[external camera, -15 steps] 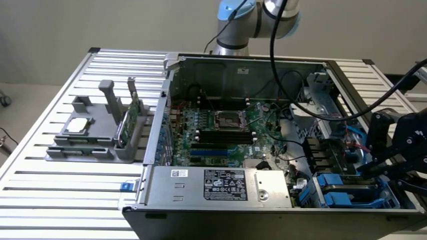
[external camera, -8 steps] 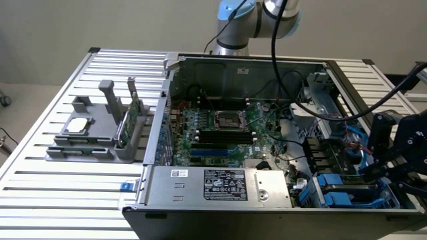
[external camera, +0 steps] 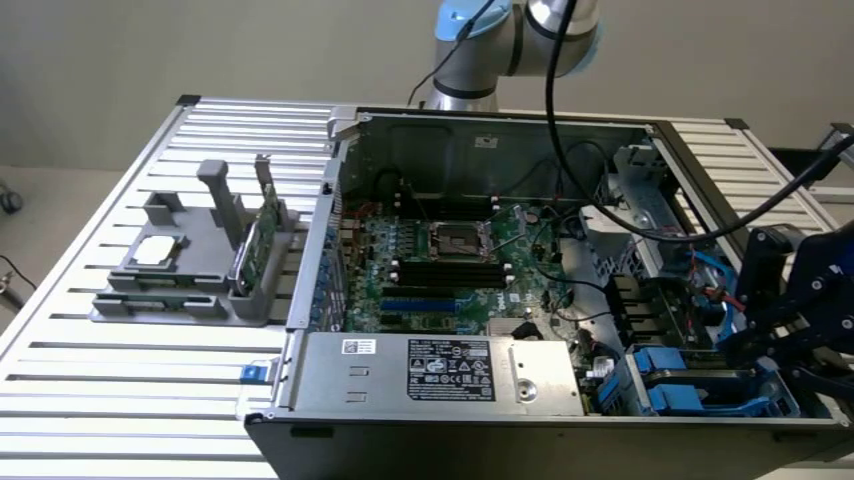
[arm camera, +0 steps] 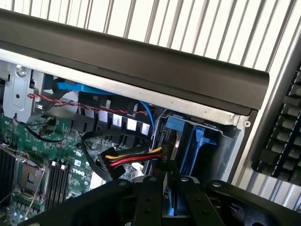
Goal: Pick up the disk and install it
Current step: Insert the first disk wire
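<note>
We see a black plug pinched between the near-closed fingers of the end effector (arm camera: 168,182), which hangs over the corner drive bay (arm camera: 197,141) of the open computer case (external camera: 467,130). In the exterior view that bay is at the case's near corner on the exterior view's right, where blue plastic carriers (external camera: 667,368) sit side by side. A bundle of yellow, red and black wires (arm camera: 136,157) ends in this plug, which crowds the bay's mouth. A blue cable (arm camera: 75,87) and a twisted red-and-black wire (arm camera: 70,103) run along the case wall nearby. Farther in lie the green motherboard (external camera: 441,260) and, at the near edge, the grey power supply (external camera: 454,370) with its printed label. Thick black cables (external camera: 587,180) hang from the robot arm (external camera: 521,40) across the open case. The case rests on a slatted aluminium tabletop (external camera: 134,380). On the exterior view's left, well apart from the case, a grey holder (external camera: 187,280) carries a small silver chip (external camera: 156,250) and an upright green circuit card (external camera: 254,240). Behind everything we see a plain pale wall (external camera: 200,50).
</note>
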`<state>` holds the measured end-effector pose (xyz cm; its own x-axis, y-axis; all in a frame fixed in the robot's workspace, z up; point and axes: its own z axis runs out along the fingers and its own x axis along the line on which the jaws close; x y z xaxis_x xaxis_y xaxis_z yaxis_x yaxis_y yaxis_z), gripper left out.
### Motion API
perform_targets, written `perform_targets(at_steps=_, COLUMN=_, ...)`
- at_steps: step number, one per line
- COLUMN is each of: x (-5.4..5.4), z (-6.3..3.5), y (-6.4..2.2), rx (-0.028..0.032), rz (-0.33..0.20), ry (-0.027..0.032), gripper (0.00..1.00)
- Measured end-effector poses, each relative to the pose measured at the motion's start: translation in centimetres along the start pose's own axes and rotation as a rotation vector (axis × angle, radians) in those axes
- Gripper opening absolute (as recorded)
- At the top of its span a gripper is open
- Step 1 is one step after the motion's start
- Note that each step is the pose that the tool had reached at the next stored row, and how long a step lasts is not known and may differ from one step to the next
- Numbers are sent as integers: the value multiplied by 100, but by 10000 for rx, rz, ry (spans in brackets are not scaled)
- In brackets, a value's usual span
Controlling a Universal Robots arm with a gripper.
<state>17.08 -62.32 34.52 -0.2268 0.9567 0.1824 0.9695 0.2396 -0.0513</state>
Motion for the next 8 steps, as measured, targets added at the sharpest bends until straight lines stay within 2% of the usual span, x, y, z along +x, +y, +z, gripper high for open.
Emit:
perform_targets(at_steps=4, x=5, z=30, y=4, rx=82, rz=334, ry=49, gripper=17)
perform_targets(at_steps=8, x=26, z=43, y=11, rx=62, rz=565, ry=69, gripper=17)
